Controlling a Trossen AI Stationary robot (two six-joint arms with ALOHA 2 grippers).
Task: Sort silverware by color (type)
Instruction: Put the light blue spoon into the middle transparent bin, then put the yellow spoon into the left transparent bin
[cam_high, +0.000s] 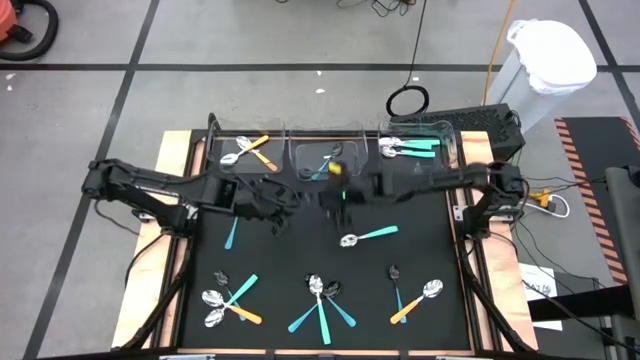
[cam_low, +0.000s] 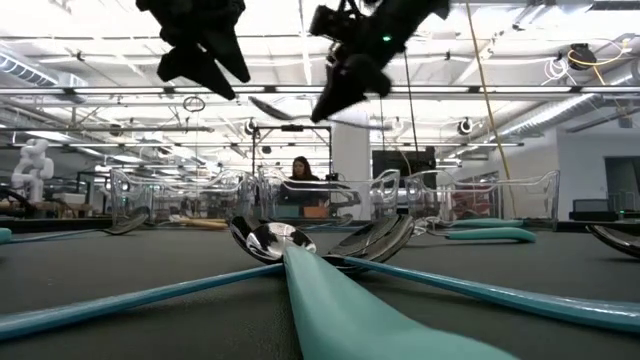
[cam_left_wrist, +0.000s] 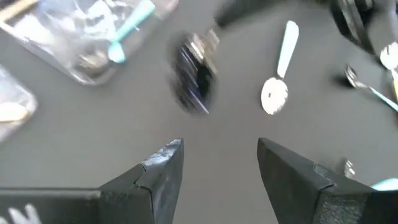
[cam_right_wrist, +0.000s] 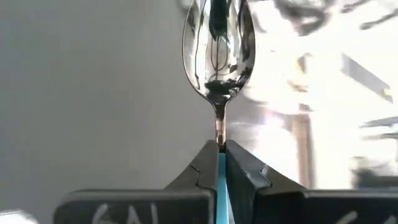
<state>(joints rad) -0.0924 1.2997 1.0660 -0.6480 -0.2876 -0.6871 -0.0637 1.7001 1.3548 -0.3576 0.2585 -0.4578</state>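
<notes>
My right gripper (cam_right_wrist: 221, 144) is shut on a spoon with a shiny silver bowl (cam_right_wrist: 217, 43) and a teal handle. It hangs above the middle of the black mat (cam_high: 290, 260), in front of the clear bins. My left gripper (cam_left_wrist: 221, 155) is open and holds nothing; it hangs just to the left of the right one (cam_high: 333, 205). A silver spoon with a teal handle (cam_high: 368, 237) lies flat on the mat near the centre. A teal spoon (cam_high: 232, 232) lies flat to the left. Both grippers (cam_low: 205, 60) (cam_low: 345, 90) are high above the mat in the low view. My right gripper pinches the spoon's teal handle (cam_right_wrist: 221, 171) between its two fingers, close to the end where the thin metal neck begins. The handle runs crosswise between the fingertips, and the bowl sticks out ahead of the fingertips. The spoon is lifted clear of the mat.
Three clear bins stand along the mat's far edge: the left one (cam_high: 245, 150) holds two orange-handled spoons, while the middle one (cam_high: 325, 160) and the right one (cam_high: 415, 148) hold teal ones. Clusters of spoons (cam_high: 225, 300) (cam_high: 320, 300) (cam_high: 415, 295) lie near the front edge.
</notes>
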